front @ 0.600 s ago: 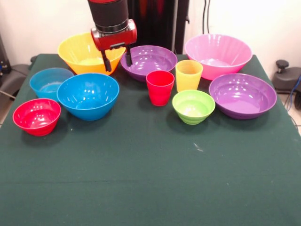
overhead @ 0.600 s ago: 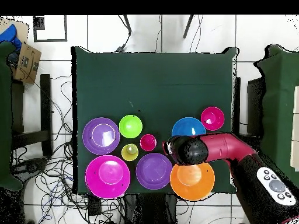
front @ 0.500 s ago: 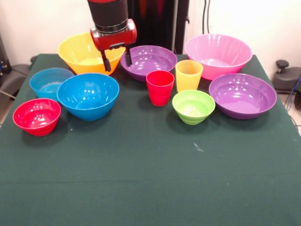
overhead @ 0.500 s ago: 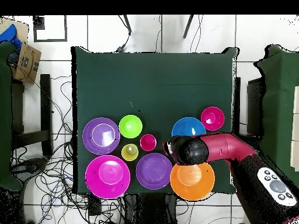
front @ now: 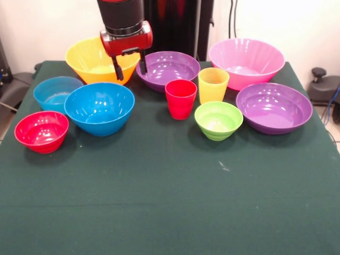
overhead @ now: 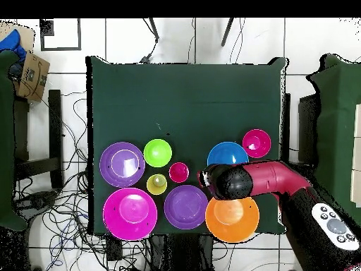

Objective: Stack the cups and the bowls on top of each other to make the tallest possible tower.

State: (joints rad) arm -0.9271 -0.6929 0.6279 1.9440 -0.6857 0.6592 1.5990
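Front view
My tool [front: 129,69]: it hangs above the desk's back left part, over the gap between the large yellow bowl and the back purple bowl; its two dark fingers [front: 116,71] stand well apart and hold nothing.
Desk [front: 170,207]: covered in dark green cloth; all the pieces sit separately on it, nothing stacked.
Large yellow bowl [front: 90,59]: at the back left, partly behind my tool.
Back purple bowl [front: 171,67]: back middle, just beside the yellow bowl.
Large pink bowl [front: 246,61]: back right.
Right purple bowl [front: 274,107]: in front of the pink bowl, near the right edge.
Red cup [front: 180,98]: upright, in front of the back purple bowl.
Yellow cup [front: 213,84]: upright, just beside the red cup, on its right.
Lime green bowl [front: 218,120]: in front of the two cups, beside the right purple bowl.
Medium blue bowl [front: 99,108]: left of centre, below my tool.
Small blue bowl [front: 53,93]: behind and left of the medium blue one, partly hidden by it.
Red bowl [front: 41,131]: nearest the left edge, just beside the medium blue bowl.

Overhead view
My tool: hidden under my arm's black wrist [overhead: 233,182]; here I cannot tell how it stands.
My arm: its red link [overhead: 271,178] reaches in from the right over the yellow bowl [overhead: 232,218] and the blue bowl [overhead: 226,153].
Cups: red [overhead: 178,171] and yellow [overhead: 156,183], side by side between the lime green bowl [overhead: 157,152] and a purple bowl [overhead: 185,206].
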